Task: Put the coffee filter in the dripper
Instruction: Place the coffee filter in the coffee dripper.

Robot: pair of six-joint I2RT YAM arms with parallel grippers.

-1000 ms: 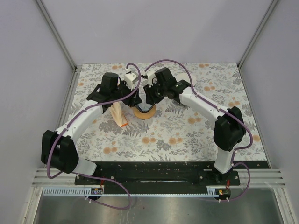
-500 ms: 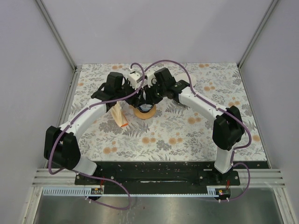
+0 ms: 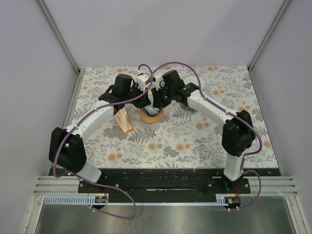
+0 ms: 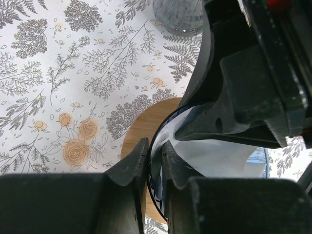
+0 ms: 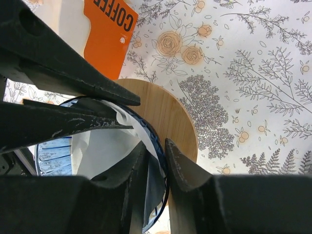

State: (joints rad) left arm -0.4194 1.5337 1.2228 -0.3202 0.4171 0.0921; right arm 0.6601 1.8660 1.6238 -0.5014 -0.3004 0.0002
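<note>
left gripper point(image 4: 155, 158) is sitting with its jaws almost together, nipping the edge of the coffee filter point(image 4: 214, 158) right at the rim of the dripper point(image 3: 152, 117). right gripper point(image 5: 156, 163) is doing the same from the opposite side, jaws pinched narrow over paper and rim. the filter is sitting inside the dripper, mouth opening upward, its axis standing roughly upright. the dripper is standing on its round wooden base point(image 5: 168, 114), mid-back on the floral table point(image 3: 204, 136), with an orange-labelled coffee pack point(image 5: 109, 34) lying just to its left.

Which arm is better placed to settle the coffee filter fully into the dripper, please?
Probably left: the left gripper pinches the coffee filter at the dripper rim, while the right gripper grips the opposite rim, steadying it.
</note>
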